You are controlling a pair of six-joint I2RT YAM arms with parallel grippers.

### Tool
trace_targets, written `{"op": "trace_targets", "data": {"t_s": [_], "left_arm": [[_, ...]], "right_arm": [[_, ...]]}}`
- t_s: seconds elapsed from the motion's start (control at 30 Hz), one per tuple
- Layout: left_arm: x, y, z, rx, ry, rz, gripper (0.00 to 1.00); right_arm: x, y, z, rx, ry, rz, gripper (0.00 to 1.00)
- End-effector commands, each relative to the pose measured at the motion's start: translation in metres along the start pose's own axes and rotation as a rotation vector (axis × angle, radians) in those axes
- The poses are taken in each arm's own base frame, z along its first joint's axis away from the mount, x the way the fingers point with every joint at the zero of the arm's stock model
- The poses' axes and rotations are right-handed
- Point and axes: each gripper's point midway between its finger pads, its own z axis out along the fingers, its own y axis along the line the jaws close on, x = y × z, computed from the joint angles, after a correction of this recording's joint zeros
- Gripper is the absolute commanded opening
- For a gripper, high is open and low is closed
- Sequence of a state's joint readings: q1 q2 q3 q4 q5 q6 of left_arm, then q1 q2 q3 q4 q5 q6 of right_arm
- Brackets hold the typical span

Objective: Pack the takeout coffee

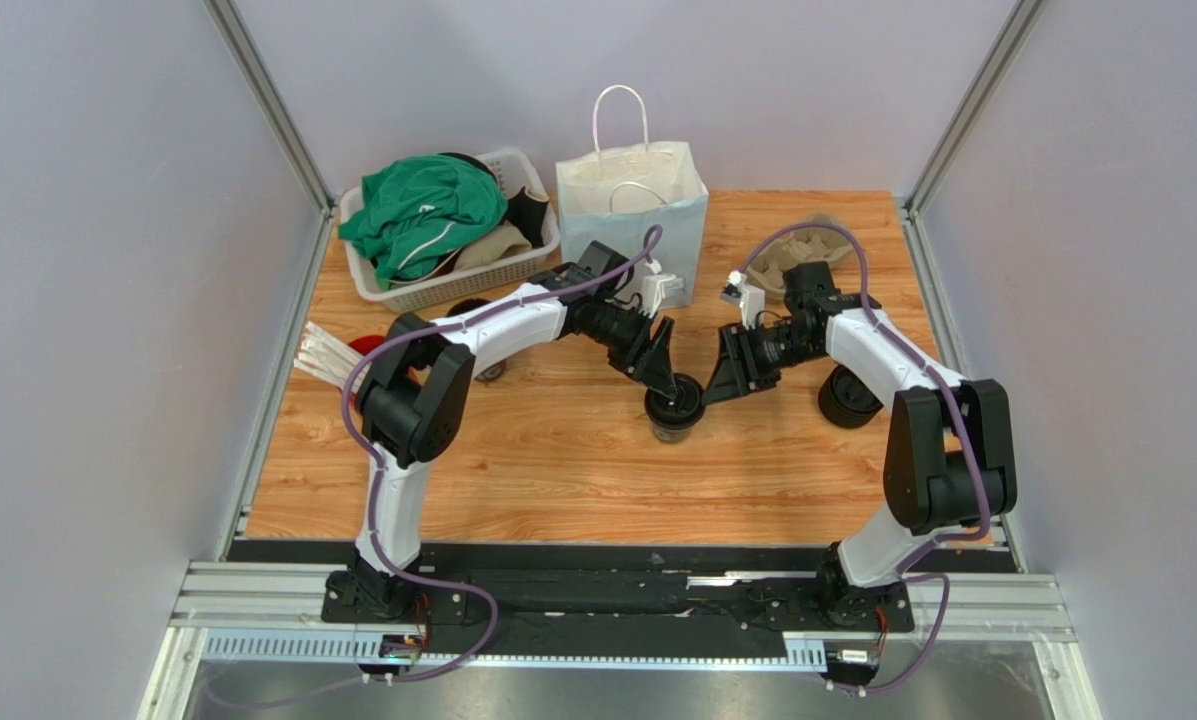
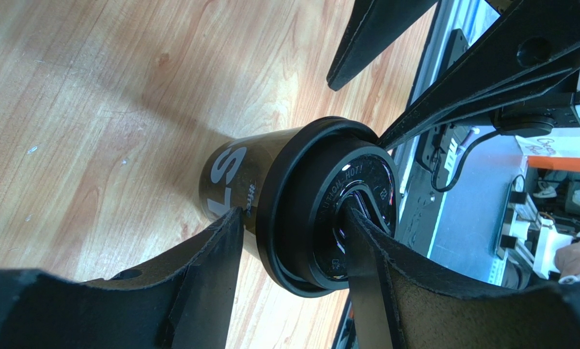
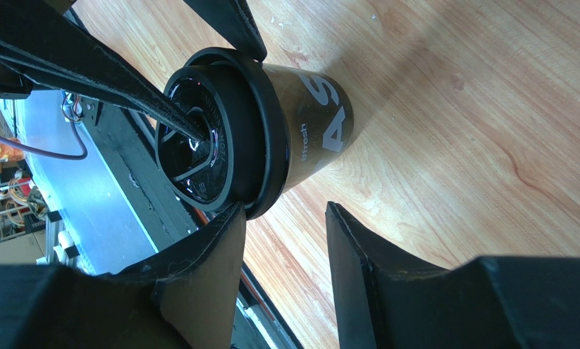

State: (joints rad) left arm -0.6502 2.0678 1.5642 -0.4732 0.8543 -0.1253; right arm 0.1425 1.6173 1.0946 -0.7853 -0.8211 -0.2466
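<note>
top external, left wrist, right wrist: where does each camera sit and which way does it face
top external: above and behind the arms, looking down on the table; both arms show whole, left gripper and right gripper both at the takeout coffee.
left wrist: on the left arm, looking along its own fingers at the coffee's lid; the right arm's fingers show beyond.
right wrist: on the right arm, facing that lid from the opposite side, own fingers in front.
shared: both wrist views show the coffee.
</note>
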Motion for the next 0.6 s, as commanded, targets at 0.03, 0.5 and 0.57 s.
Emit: {"op": "trace_targets", "data": {"t_s": [0.03,0.5,0.57], "left_arm": [[0.024,0.025,0.009,-0.116,0.061,0.013,0.61],[0.026,0.022,0.012,-0.119,0.067,0.024,0.60],[0.026,0.023,0.011,-0.120,0.067,0.023,0.60]], "right_arm": [[-0.013,-0.004,-0.001,0.016,-0.039,-0.024,0.48],[-0.012,-0.016,0.002,0.085,-0.034,-0.015,0.48],[-0.013,-0.017,0.003,0.103,-0.037,-0.023,0.47]]}}
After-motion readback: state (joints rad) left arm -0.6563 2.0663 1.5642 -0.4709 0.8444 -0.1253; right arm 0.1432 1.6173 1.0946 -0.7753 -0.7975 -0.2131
